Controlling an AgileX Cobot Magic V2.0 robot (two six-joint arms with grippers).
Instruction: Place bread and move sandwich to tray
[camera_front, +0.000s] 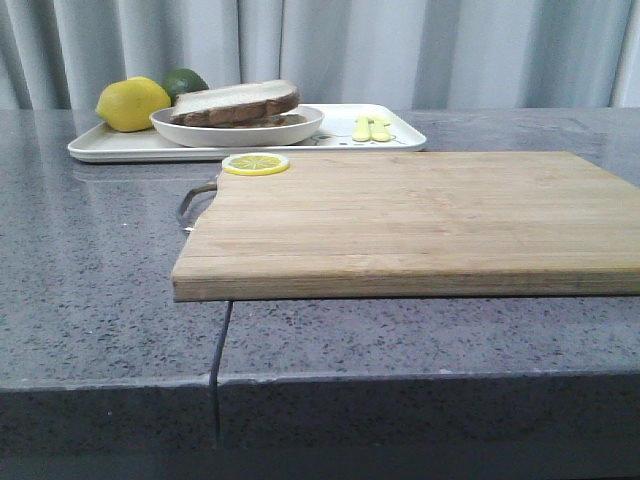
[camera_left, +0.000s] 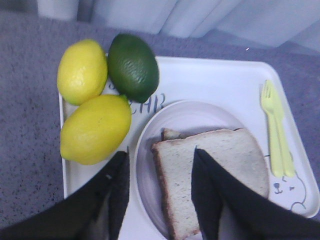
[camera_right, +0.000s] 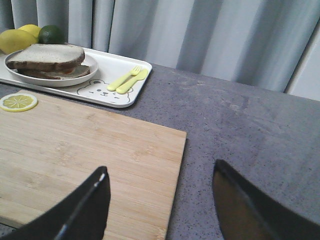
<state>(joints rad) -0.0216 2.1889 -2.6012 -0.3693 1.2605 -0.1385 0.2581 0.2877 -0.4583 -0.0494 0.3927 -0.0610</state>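
The sandwich (camera_front: 237, 103) lies in a round white plate (camera_front: 300, 128) that stands on the white tray (camera_front: 400, 137) at the back left. The pale bread (camera_left: 225, 160) is its top slice, over a lower slice; no egg shows. My left gripper (camera_left: 160, 152) is open above the plate (camera_left: 185, 117). One finger is over the tray (camera_left: 210, 82) beside the plate's rim and the other is over the bread. My right gripper (camera_right: 160, 170) is open and empty over the right edge of the cutting board (camera_right: 75, 145). Neither gripper shows in the front view.
Two lemons (camera_left: 95, 127) and a lime (camera_left: 132, 67) lie on the tray's far left, and a yellow fork and spoon (camera_left: 275, 130) on its right. A lemon slice (camera_front: 255, 163) lies on the back left corner of the wooden board (camera_front: 400, 220).
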